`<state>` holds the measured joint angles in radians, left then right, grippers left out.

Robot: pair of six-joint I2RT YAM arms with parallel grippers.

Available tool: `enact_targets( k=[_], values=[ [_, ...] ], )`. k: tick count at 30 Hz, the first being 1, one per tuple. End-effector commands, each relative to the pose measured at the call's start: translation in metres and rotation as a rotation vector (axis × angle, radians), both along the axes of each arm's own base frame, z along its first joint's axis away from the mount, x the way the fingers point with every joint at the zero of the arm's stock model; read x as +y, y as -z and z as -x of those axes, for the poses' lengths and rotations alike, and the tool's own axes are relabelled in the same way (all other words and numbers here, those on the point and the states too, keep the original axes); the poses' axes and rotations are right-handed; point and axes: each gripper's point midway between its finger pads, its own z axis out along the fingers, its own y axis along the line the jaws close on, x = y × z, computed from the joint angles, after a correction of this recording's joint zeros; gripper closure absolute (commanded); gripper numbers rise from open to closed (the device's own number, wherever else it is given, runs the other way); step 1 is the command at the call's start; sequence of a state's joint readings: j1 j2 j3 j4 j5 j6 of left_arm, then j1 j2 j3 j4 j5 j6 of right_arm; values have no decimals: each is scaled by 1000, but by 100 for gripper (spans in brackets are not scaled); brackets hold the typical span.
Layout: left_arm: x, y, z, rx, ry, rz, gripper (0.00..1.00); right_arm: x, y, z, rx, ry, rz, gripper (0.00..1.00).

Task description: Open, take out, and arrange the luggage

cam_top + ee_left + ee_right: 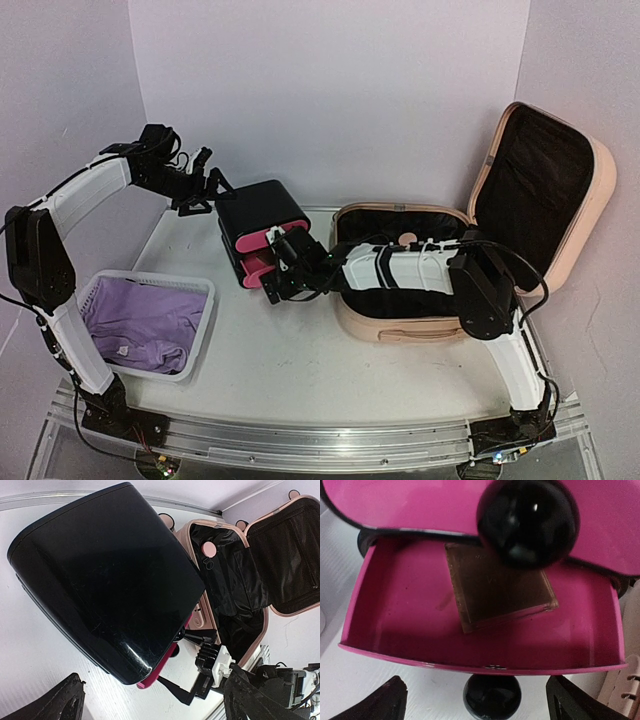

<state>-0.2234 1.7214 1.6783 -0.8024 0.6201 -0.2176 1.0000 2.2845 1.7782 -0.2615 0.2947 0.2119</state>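
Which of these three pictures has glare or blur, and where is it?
Top external view: evenly lit, sharp, luggage lining flat black. Left wrist view: glare patches low on the glossy black drawer box. Right wrist view: upper black knob blurred, close to the lens; pink drawer partly shadowed.

I count one suitcase (400, 328), one drawer box (258, 212) with two black knobs (527, 522) (492, 696), one brown square (497, 585), one basket (150, 278), one purple cloth (145, 320), and two arms (95, 190) (400, 265).
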Motion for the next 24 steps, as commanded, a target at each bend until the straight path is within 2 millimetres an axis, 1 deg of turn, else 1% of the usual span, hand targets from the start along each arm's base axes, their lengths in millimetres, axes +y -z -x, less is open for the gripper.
enact_targets(
  k=[1,6,9,12,17,21,24],
  values=[
    [-1,-20,0,-59,4,33,2,22,-51,-38,-218,51,-110,2],
    [0,-21,0,-61,3,32,2,32,-57,-57,-307,84,-133,2],
    [0,-21,0,-62,2,32,2,36,-63,-63,-350,97,-170,2],
    [0,-22,1,-64,3,32,2,33,-67,-69,-378,156,-216,2],
    [0,-22,0,-65,4,33,2,25,-64,-75,-387,243,-272,2],
    [0,-22,0,-63,6,36,2,34,-68,-78,-393,231,-308,2],
    [0,-21,0,-64,4,32,3,34,-67,-77,-376,234,-326,2]
  ],
)
